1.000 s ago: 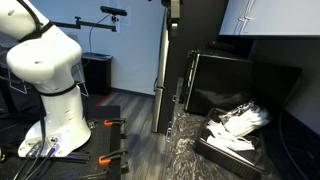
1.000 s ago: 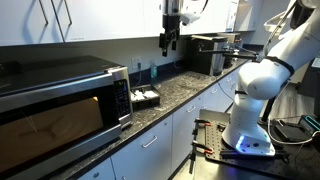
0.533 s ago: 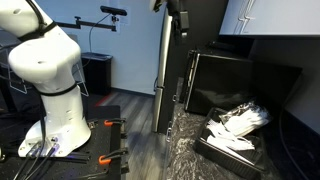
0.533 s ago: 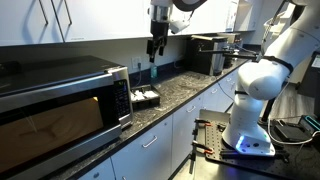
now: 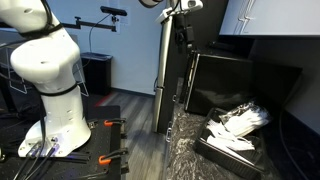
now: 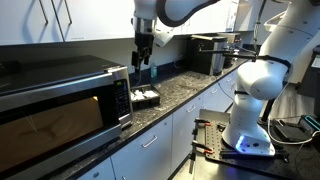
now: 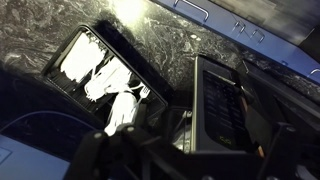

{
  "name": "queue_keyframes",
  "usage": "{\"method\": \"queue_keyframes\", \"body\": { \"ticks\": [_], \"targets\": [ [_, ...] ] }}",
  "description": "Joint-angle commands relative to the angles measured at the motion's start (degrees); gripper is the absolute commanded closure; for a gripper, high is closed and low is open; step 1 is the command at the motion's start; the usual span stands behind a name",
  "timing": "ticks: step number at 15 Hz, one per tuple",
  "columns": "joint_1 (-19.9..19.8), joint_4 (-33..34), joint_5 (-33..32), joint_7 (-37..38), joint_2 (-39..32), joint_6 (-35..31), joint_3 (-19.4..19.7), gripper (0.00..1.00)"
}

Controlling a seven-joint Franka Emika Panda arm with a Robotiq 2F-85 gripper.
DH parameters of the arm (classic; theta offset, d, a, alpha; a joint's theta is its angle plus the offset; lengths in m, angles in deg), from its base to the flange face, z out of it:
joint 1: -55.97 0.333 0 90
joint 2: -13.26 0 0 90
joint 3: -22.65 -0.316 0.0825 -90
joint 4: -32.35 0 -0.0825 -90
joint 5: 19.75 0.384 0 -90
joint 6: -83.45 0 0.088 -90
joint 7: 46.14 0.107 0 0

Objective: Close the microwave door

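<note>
The microwave (image 6: 60, 105) stands on the dark stone counter, at the near left in an exterior view; in the other it shows as a black box (image 5: 240, 85). Its glass door (image 6: 45, 125) lies close against the body, and I cannot tell if it is fully latched. Its control panel (image 7: 225, 110) shows in the wrist view. My gripper (image 6: 143, 58) hangs above the counter beside the microwave's panel end, touching nothing. It also shows in an exterior view (image 5: 184, 38). It looks open and empty.
A black tray of white plastic cutlery (image 6: 146, 97) sits on the counter next to the microwave, under my gripper; it also shows in the wrist view (image 7: 100, 70) and in an exterior view (image 5: 235, 128). A black appliance (image 6: 208, 55) stands further along the counter. Wall cabinets hang above.
My gripper has moved along the counter toward the microwave and come a little lower. The microwave and tray have not moved.
</note>
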Motion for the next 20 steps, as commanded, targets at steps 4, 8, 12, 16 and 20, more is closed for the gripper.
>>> {"method": "queue_keyframes", "body": {
  "ticks": [4,8,12,16,20],
  "targets": [
    [1.23,0.8,-0.87,4.04,-1.62,-0.73,-0.45,0.0],
    [3.51,2.29,0.03,10.52,-4.27,0.15,-3.47,0.0],
    [5.93,3.93,-1.75,16.13,-8.31,-1.38,-6.8,0.0],
    [8.48,7.69,-5.57,16.21,-14.04,-1.86,-8.2,0.0],
    [9.84,6.55,-5.02,16.79,-13.6,-1.68,-6.93,0.0]
  ]
}}
